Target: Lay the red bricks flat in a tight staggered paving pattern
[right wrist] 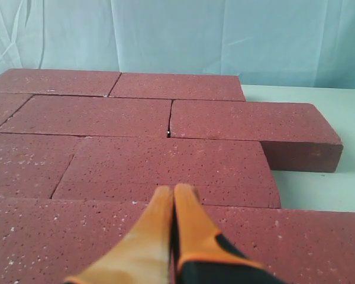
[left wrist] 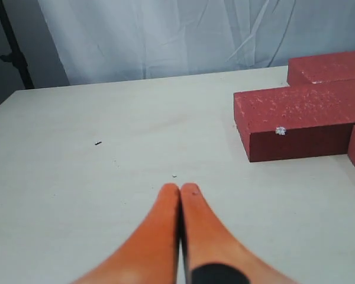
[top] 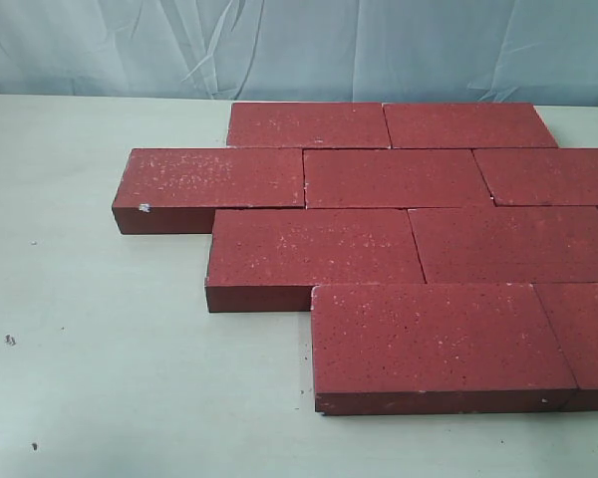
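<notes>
You have a pale table [top: 100, 398] carrying red bricks [top: 394, 179] flat, four staggered rows, sides touching; few specks [top: 10, 340].

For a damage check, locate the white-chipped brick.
Exterior view: the chipped brick lies leftmost in the second row from the back, jutting left beyond the other red bricks.

Dark-red rectangular paving bricks [top: 394, 177] carry white specks; the worktop [top: 100, 378] is pale cream; left fingers [left wrist: 157, 231] and right fingers [right wrist: 149, 232] are orange.
</notes>
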Controlling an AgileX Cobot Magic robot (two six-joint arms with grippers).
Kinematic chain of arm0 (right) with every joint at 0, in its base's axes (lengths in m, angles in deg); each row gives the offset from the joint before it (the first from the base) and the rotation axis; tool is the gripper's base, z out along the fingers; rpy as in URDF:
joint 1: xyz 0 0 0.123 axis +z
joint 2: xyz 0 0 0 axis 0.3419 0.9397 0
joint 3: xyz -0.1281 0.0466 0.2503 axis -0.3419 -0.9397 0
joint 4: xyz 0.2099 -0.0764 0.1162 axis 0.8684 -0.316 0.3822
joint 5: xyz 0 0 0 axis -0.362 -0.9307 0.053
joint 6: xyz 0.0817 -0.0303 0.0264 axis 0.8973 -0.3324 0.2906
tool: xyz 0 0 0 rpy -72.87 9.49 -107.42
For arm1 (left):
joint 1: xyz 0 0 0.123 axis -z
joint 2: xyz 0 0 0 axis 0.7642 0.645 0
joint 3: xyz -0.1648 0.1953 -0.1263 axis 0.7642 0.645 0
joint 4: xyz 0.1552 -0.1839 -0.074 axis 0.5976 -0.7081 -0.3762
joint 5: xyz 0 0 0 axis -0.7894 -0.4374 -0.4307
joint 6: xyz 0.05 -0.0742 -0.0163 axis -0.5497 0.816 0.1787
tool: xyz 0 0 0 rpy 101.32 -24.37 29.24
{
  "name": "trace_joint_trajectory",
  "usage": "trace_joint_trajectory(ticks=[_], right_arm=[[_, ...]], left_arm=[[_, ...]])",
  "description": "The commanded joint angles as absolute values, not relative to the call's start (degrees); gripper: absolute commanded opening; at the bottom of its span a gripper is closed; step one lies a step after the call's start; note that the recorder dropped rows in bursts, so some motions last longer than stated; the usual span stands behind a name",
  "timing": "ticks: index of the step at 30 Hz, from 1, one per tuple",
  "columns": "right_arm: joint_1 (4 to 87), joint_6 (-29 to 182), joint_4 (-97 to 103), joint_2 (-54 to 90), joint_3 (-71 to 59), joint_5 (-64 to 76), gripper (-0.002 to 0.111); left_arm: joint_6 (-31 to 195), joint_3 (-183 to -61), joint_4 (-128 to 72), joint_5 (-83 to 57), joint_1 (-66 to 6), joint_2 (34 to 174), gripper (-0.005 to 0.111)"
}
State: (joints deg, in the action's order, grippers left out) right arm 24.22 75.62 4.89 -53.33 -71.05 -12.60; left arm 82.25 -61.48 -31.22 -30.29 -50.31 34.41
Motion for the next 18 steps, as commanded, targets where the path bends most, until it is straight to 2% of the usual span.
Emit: trace_joint_trajectory(ticks=[1, 18], right_arm=[[24.0, 75.7, 4.8, -53.6, -71.1, -11.8, -0.001], [24.0, 75.7, 5.0, -53.6, -71.1, -11.8, -0.001]], left_arm=[[85.1, -61.2, -30.2, -29.2, -50.2, 34.1, 0.000], [88.8, -61.2, -30.2, -29.4, -50.2, 34.1, 0.000]])
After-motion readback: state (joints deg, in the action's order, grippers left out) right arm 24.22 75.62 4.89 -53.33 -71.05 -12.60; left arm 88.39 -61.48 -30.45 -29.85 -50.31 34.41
